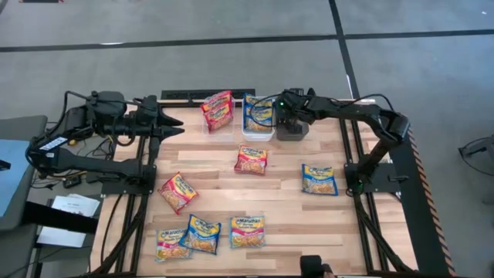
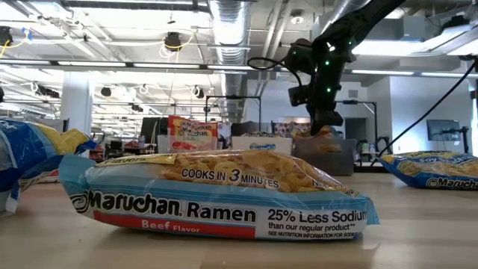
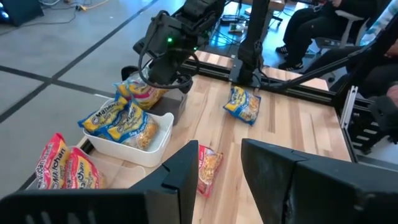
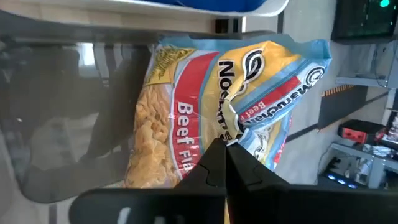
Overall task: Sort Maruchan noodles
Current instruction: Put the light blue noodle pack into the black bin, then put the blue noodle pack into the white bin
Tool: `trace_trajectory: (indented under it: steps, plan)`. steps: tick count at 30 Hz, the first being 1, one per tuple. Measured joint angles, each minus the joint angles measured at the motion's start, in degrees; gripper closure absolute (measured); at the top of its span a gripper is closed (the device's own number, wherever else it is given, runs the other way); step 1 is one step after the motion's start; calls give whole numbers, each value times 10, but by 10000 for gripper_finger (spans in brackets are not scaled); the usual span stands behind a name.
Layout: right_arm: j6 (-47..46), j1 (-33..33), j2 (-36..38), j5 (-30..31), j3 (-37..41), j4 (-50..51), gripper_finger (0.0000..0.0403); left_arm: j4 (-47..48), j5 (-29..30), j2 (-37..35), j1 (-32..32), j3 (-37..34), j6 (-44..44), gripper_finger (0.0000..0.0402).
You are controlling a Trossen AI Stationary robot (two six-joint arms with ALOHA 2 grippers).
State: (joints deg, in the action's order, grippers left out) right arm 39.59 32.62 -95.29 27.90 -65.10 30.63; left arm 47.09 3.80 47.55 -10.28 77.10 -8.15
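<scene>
My right gripper (image 1: 289, 122) is at the table's far side over the dark grey bin (image 1: 293, 133), shut on a yellow-and-red Beef Maruchan packet (image 4: 180, 118). The white bin (image 1: 258, 130) holds blue packets (image 3: 121, 121). The clear bin (image 1: 218, 123) holds red packets (image 1: 218, 110). Several more packets lie flat on the table, among them a red one (image 1: 252, 160) and a blue one (image 1: 319, 179). My left gripper (image 3: 217, 180) waits open, raised at the far left, with nothing between its fingers. My right gripper pinches a crumpled fold of the packet's wrapper (image 4: 233, 127) between its two shut fingers, near the middle of the printed face. The fingers slant down from above. The packet (image 3: 142, 93) hangs at the dark grey bin's opening; whether it rests on the bin, I cannot tell.
Loose packets lie at the near left (image 1: 177, 191), (image 1: 171, 243), (image 1: 201, 234) and near middle (image 1: 247, 232); one fills the low view's foreground (image 2: 216, 198). Bare wood lies between the bins and those packets. Seated people show beyond the table (image 3: 323, 25).
</scene>
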Motion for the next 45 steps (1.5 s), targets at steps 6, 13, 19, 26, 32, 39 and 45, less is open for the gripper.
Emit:
trace_trajectory:
  steps: [6, 13, 19, 26, 32, 39, 45]
  plan:
    - [-6, 0, -1, 3, 0, 7, 362, 0, 0, 0, 0, 0, 1, 292]
    - [-24, -7, -1, 5, 0, 35, 326, 0, 0, 1, 0, 0, 0, 292]
    - [-66, -7, -1, 8, -1, 35, 292, 2, 0, 1, 0, 0, -5, 292]
    - [-99, -8, -1, 11, -41, 76, 263, 2, -13, 4, 0, 0, -5, 292]
    - [-131, -9, -1, 9, -75, 100, 255, 2, -27, 4, 0, 0, -5, 292]
    - [-165, -29, -1, 8, -93, 161, 258, -6, -50, 4, 0, 0, 16, 292]
    - [-229, -77, -1, 7, -125, 226, 259, -13, -66, 4, 0, 0, 3, 292]
